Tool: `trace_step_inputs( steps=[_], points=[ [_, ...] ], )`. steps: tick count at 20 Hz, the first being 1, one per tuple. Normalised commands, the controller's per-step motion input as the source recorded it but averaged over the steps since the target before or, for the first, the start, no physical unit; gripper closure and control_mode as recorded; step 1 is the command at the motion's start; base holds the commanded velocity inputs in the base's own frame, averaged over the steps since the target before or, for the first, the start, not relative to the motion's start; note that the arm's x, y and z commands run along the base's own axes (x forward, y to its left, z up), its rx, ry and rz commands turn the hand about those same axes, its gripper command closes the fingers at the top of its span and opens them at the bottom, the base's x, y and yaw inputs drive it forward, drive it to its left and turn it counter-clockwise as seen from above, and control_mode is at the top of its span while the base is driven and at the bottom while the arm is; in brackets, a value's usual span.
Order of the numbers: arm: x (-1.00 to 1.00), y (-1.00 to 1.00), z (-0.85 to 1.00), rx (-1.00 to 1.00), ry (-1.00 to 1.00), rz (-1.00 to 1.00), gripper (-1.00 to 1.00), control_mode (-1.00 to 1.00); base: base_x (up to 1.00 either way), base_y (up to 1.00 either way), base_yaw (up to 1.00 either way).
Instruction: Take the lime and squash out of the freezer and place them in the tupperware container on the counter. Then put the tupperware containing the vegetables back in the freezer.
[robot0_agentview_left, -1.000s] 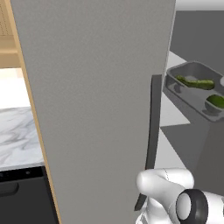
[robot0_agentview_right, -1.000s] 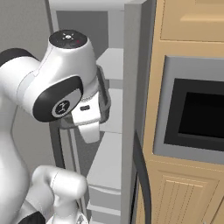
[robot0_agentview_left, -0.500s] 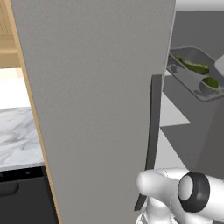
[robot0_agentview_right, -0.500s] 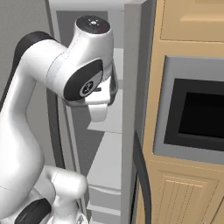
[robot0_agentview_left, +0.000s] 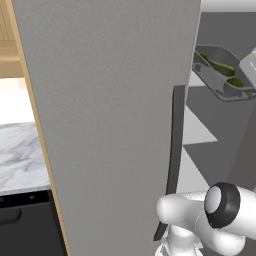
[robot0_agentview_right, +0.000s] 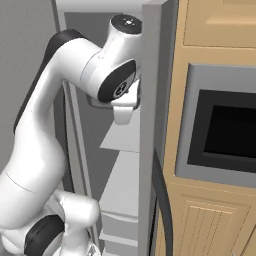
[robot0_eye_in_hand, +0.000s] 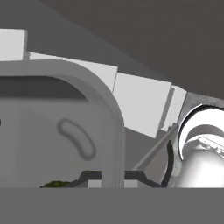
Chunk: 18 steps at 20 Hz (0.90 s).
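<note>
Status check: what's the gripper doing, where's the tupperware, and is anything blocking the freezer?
Gripper shut on tupperware container rim. Squash and lime inside it, carried aloft in front of the freezer. Freezer door open, nothing blocking seen.

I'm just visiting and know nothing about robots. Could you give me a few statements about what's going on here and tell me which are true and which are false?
1. The tupperware container is held up in the air in front of the open freezer. True.
2. The container is empty. False: two green pieces lie in it, the elongated squash and the rounder lime.
3. The gripper is shut on the container's rim. True.
4. The freezer door is closed. False: it stands open, with pale shelves showing behind it.
5. A marble counter lies to the left of the freezer door in the left base view. True.
</note>
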Motion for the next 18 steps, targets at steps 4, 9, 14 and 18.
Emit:
trace_step_inputs(
  steps=[4,9,14,18],
  points=[
    [0.75,0.00,0.00,0.01,0.00,-0.03,1.00,-1.00,0.00,0.00,0.00],
    [0.83,0.00,0.00,0.00,0.00,0.00,1.00,-1.00,0.00,0.00,0.00],
    [0.94,-0.03,0.00,0.00,-0.02,0.00,1.00,-1.00,0.00,0.00,0.00],
    [0.90,-0.15,0.00,0.00,-0.04,0.00,1.00,-1.00,0.00,0.00,0.00]
  ],
)
